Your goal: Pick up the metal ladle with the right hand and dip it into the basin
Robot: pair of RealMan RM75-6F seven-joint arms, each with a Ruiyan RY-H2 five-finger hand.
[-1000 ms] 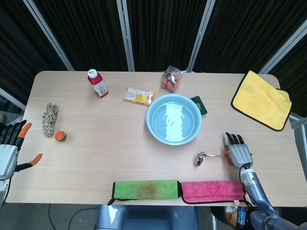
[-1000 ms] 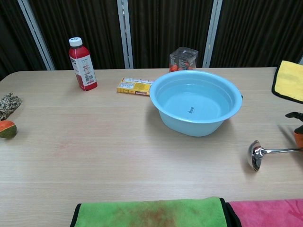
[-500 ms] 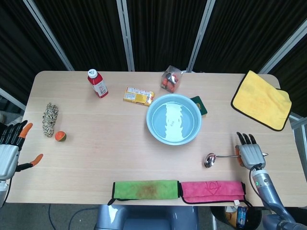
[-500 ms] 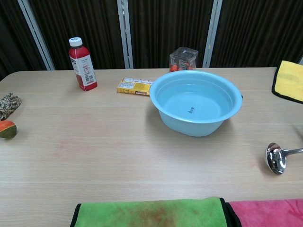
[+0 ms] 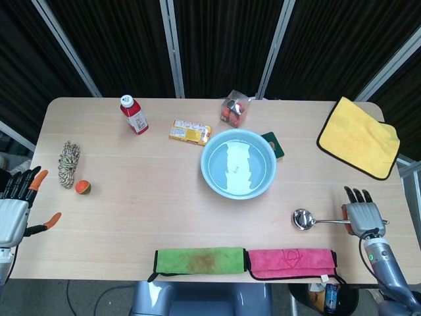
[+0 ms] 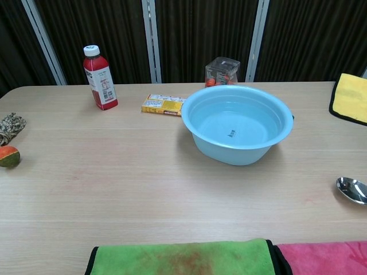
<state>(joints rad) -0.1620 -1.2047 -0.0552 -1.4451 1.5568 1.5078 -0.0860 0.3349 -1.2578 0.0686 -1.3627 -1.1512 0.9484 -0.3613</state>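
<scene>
Looking down from the head view, the metal ladle point(image 5: 314, 220) is seen near the right edge of the tabletop point(image 5: 131, 197), its long axis running left to right: the bowl points toward the middle of the tabletop and the handle end is covered by the right hand point(image 5: 361, 216). The handle appears to be grasped there, though the fingers' closure is hidden under the back of the hand. The basin point(image 5: 238, 163) lies up and to the left of the ladle's bowl, apart from it, so the dip is judged to call for a lift and a carry toward the left and away from the robot. The left hand point(image 5: 16, 207) is held off the far left edge, fingers spread, holding nothing, and well away from the ladle.

In the chest view, only the ladle's bowl point(image 6: 352, 189) is shown, at the right border, lower right of the basin point(image 6: 237, 123); neither hand is seen.
</scene>
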